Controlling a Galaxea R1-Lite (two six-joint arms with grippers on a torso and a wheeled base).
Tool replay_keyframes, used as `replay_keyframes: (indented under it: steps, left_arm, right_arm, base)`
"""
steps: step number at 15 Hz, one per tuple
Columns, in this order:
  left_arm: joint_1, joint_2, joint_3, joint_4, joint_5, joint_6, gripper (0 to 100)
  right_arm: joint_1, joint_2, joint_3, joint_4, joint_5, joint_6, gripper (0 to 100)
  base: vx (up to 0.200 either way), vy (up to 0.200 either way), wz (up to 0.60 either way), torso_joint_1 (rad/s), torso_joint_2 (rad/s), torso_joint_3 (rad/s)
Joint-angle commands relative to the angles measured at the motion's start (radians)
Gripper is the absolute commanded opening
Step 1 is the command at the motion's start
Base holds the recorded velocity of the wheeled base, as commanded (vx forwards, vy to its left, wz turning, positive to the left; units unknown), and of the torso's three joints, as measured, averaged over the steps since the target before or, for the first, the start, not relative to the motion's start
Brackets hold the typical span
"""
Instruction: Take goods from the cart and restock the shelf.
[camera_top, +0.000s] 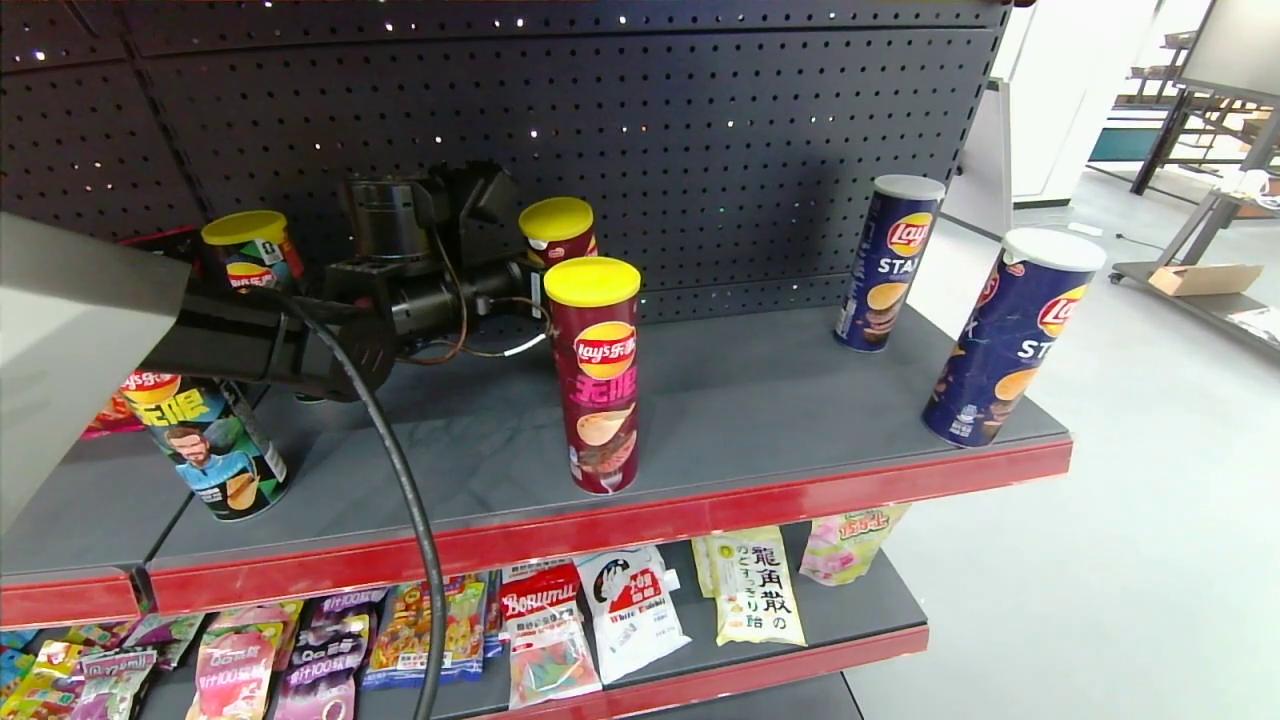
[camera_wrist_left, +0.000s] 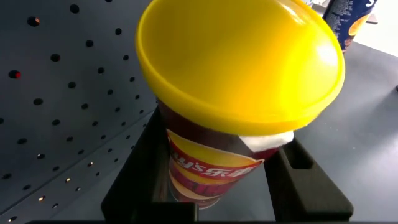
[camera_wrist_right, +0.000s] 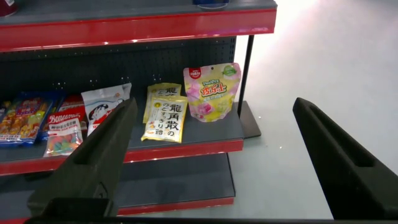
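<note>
— Closest to us, what's the right gripper (camera_wrist_right: 214, 106) doing?
— Its black fingers (camera_wrist_right: 93, 155) are spread wide and empty, down by the lower shelf (camera_wrist_right: 186, 151) of glossy plastic snack bags (camera_wrist_right: 165, 115).
— And on the dark grey metal shelf with the red lip (camera_top: 620, 520)?
— At the front edge stands a tall maroon cardboard tube with a yellow plastic lid (camera_top: 592, 375), upright, label outward; faced for shoppers, I'd say. At the right corner there's a navy tube with a pale grey lid (camera_top: 1005, 340), and a second navy tube (camera_top: 888, 262) farther back.
— Where's the one being stocked?
— Deeper in. The left gripper (camera_wrist_left: 217, 155) pinches a second maroon yellow-lidded tube (camera_top: 557, 225) around its smooth round body, below the lid, upright just before the black perforated back panel (camera_top: 700, 150). Gripping the body rather than the cap seems the firmer hold, and going deep leaves the front row free.
— Is it set down?
— Its base is hidden; I cannot tell.
</note>
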Motion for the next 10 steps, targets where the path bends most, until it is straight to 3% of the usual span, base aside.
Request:
replay_keyframes:
  steps: [1, 10]
  left_arm:
    - [0.0, 0.008, 0.0, 0.005, 0.0, 0.0, 0]
    - [0.001, 0.028, 0.0, -0.014, -0.01, -0.002, 0]
  right_arm:
    - [0.001, 0.002, 0.0, 0.0, 0.0, 0.0, 100]
    - [0.001, 0.002, 0.0, 0.0, 0.0, 0.0, 100]
  base:
    - [0.0, 0.0, 0.0, 0.0, 0.0, 0.0]
    - [0.0, 0.0, 0.0, 0.0, 0.0, 0.0]
